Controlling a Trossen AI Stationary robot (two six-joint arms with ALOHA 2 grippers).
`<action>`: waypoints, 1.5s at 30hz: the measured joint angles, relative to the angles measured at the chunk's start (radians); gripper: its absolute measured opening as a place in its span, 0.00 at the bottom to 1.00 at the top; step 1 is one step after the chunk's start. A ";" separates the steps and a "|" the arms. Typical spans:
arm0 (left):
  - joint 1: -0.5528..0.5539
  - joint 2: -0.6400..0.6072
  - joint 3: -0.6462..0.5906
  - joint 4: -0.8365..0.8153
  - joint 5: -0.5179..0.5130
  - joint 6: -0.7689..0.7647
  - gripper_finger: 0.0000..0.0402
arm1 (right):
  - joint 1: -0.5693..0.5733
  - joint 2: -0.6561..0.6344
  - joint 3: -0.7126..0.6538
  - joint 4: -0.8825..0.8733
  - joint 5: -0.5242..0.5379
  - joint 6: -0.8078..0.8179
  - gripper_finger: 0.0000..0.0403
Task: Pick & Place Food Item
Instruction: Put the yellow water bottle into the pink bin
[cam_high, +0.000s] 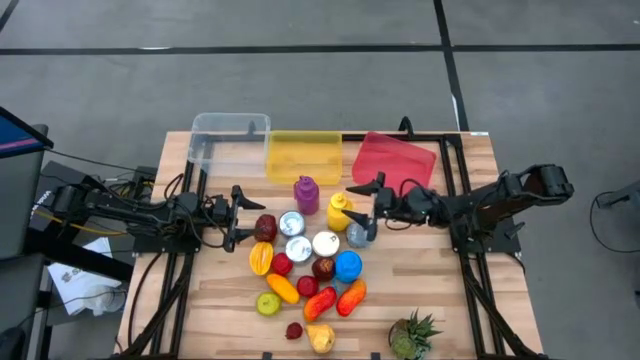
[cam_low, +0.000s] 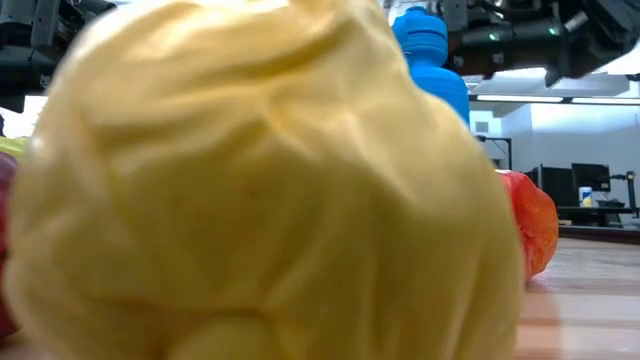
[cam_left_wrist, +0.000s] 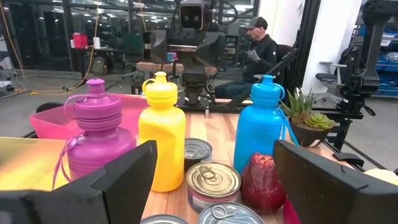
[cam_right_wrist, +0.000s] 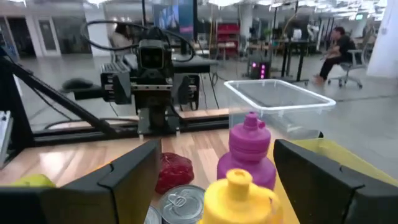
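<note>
No writing reads on the tins (cam_left_wrist: 213, 180); left end effector (cam_high: 240, 218) and right end effector (cam_high: 365, 207) gape, released.

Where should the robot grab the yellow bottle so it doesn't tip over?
Probably around the yellow bottle's straight round body, below the narrow cap. It stands upright, so the fingers should close from its two sides. The right gripper is open and level beside it, so coming from that side looks easiest; the purple bottle and cans crowd the other sides.
</note>
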 joint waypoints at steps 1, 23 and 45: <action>0.000 0.000 0.000 0.000 0.000 0.000 0.78 | 0.001 0.000 -0.010 0.009 0.000 0.000 0.75; 0.000 0.000 0.000 0.003 -0.004 0.001 0.78 | -0.114 0.000 0.010 -0.107 -0.109 0.109 0.75; 0.000 0.000 0.000 0.002 -0.004 0.001 0.78 | -0.105 0.043 0.065 -0.186 -0.160 0.072 0.66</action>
